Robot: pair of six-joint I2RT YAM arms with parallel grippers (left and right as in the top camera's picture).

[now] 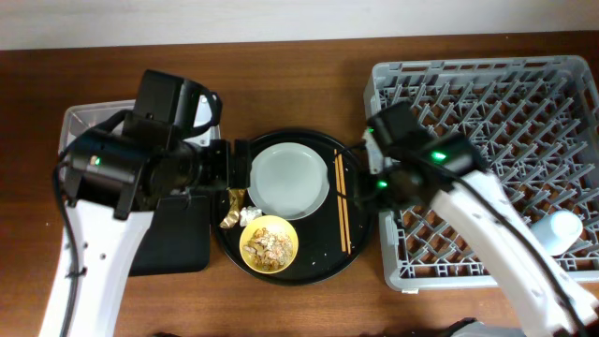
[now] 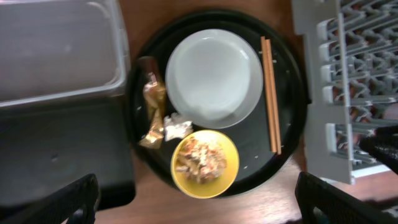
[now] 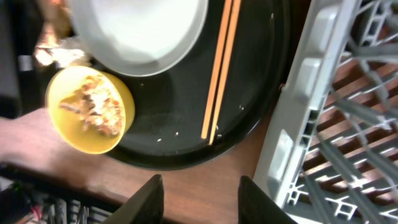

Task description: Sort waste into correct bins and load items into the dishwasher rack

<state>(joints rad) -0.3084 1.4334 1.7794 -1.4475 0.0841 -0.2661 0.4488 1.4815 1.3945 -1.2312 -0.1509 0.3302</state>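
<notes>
The pale grey plate (image 1: 290, 178) (image 2: 211, 74) (image 3: 143, 25) lies on the round black tray (image 1: 318, 257). The chopsticks (image 1: 343, 201) (image 2: 270, 93) (image 3: 221, 68) lie side by side to its right. The yellow bowl (image 1: 270, 243) (image 2: 205, 162) (image 3: 90, 109) holds beige food scraps. The gold-brown wrapper (image 1: 233, 208) (image 2: 153, 109) and the white tissue wad (image 1: 250, 215) (image 2: 177, 127) lie left of the bowl. My left gripper (image 1: 239, 167) (image 2: 199, 208) is open and empty at the tray's left edge. My right gripper (image 1: 372, 173) (image 3: 202, 202) is partly open and empty between tray and rack. A pink cup is partly in view in the rack.
The clear tub (image 1: 84, 117) (image 2: 56, 56) stands at the far left with the black rectangular tray (image 1: 178, 239) (image 2: 56, 149) in front of it. The grey dishwasher rack (image 1: 487, 103) (image 2: 348, 93) (image 3: 336, 124) fills the right side. A light-blue cup (image 1: 564, 229) stands in it.
</notes>
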